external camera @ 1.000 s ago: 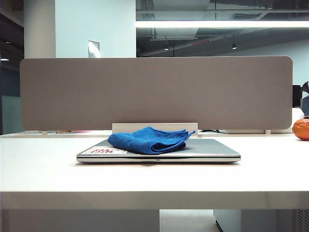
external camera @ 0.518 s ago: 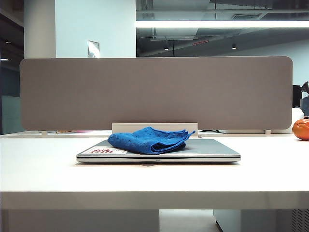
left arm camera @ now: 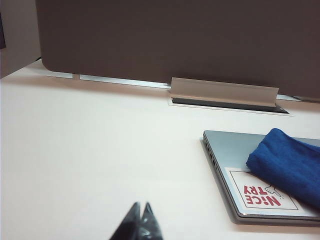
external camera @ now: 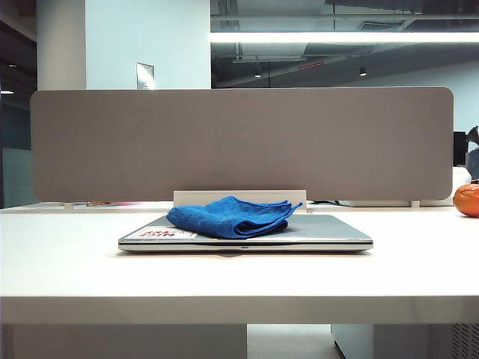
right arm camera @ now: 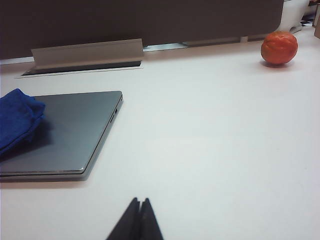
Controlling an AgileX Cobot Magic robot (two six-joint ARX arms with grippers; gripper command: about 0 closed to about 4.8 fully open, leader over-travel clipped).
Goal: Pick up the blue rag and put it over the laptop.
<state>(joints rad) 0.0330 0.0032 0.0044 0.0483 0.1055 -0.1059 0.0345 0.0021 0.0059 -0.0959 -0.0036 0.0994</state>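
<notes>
The blue rag (external camera: 230, 216) lies bunched on the left part of the closed laptop (external camera: 329, 232) mid-worktop (external camera: 239, 277), while the left claw (left arm camera: 141, 219) and right claw (right arm camera: 138, 216), both closed and empty, hang over the near worktop.

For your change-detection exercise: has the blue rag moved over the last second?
No. The blue rag lies on the laptop, just below the white cable flap, as before.

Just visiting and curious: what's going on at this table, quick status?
Left hand and right hand shut, empty, back from the laptop. Blue rag bunched on its lid. Nothing in the way.
</notes>
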